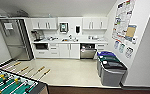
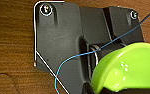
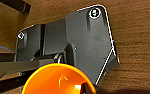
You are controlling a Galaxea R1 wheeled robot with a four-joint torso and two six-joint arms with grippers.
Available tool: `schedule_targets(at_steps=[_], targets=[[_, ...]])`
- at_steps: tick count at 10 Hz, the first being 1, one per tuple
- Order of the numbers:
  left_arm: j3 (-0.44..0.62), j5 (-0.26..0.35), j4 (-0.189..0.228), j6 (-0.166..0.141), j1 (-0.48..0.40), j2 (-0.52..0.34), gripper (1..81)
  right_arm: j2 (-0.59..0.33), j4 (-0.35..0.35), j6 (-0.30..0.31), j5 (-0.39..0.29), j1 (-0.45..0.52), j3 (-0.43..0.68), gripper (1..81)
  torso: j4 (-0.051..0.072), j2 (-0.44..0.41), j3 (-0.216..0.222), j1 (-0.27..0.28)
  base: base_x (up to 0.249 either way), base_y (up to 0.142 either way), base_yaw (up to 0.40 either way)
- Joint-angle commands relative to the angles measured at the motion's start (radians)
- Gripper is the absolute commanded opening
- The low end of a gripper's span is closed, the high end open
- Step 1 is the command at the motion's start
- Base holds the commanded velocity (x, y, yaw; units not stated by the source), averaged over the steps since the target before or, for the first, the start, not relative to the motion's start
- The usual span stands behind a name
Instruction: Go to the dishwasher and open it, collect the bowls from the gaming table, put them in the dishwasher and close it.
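Dishwasher (image 1: 88, 50) stands open; green bowl (image 2: 126, 70), orange bowl (image 3: 56, 80) cut off, hand grips unclear.

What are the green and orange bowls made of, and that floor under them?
Green bowl: likely glossy plastic, with bright highlights on its smooth surface. Orange bowl: the same shiny, plastic look. Floor: brown with wood grain; real wood or laminate, hard to tell.

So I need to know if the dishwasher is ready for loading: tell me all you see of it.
The dishwasher is built into the white lower cabinets, right of the sink run and left of the recycling bins. Its steel front hangs lowered from the top, leaving a dark gap, so it looks partly open. Nothing touches it.
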Motion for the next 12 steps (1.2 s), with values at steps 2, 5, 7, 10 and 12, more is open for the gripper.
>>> schedule_targets(at_steps=[2, 5, 7, 10, 12], targets=[[0.004, 0.054, 0.005, 0.004, -0.043, -0.013, 1.0, -0.024, -0.024, -0.005, -0.051, 0.036, 0.014, 1.0, -0.015, 0.000, 0.003, 0.000, 0.161, -0.071, 0.000], [0.004, 0.052, 0.003, 0.004, -0.043, -0.013, 1.0, -0.024, -0.025, -0.005, -0.051, 0.036, 0.014, 1.0, -0.019, 0.000, 0.003, 0.000, 0.161, -0.071, 0.000], [0.004, 0.052, 0.003, 0.004, -0.043, -0.013, 1.0, -0.024, -0.025, -0.005, -0.051, 0.035, 0.014, 1.0, -0.019, 0.000, 0.003, 0.000, 0.161, -0.071, 0.000], [0.004, 0.052, 0.003, 0.004, -0.043, -0.015, 1.0, -0.024, -0.025, -0.005, -0.049, 0.036, 0.011, 1.0, -0.019, 0.000, 0.003, 0.000, 0.161, -0.071, 0.000], [0.004, 0.052, 0.002, 0.004, -0.043, -0.013, 1.0, -0.024, -0.025, -0.005, -0.049, 0.036, 0.011, 1.0, -0.020, 0.000, 0.003, 0.000, 0.161, -0.071, 0.000]])
